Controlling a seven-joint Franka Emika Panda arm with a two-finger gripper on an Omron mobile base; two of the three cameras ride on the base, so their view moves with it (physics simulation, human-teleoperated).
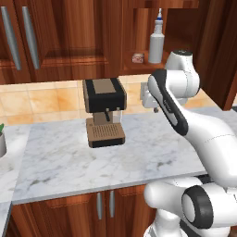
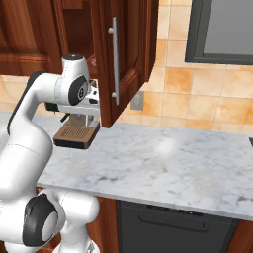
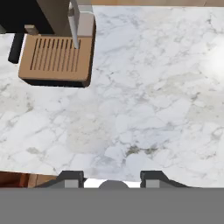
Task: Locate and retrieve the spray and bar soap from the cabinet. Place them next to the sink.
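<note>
Marble counter [image 1: 69, 157] runs under red-brown wall cabinets with a tan tile backsplash; from the left base view the cabinet [image 1: 139, 69] is open, and the spray [image 1: 156, 42] stands upright on its wooden shelf with the bar soap [image 1: 137, 58] lying just beside it on the left, both well above the counter, so neither has been fetched yet. A coffee machine [image 1: 104, 111] sits on the counter below and left of that shelf, which means the arm has to go up past it rather than across. The arm is folded with its upper links raised toward the shelf, wrist tucked behind the elbow, so this view can't settle how the jaws stand. Right base view: the open cabinet door [image 2: 121, 59] swings out toward the camera and hides the shelf contents; the arm's wrist sits just left of that door edge, over bare counter beside the coffee machine, so door clearance looks tight on that side. A wall socket [image 2: 137, 101] sits on the tiles behind. Hand view: camera looks straight down at bare marble with the drip tray at upper left; the gripper [image 3: 112, 178] shows two fingertips set apart with nothing between them, so partly open and empty. My read: still approaching, hand needs to tilt up and reach for the shelf.
</note>
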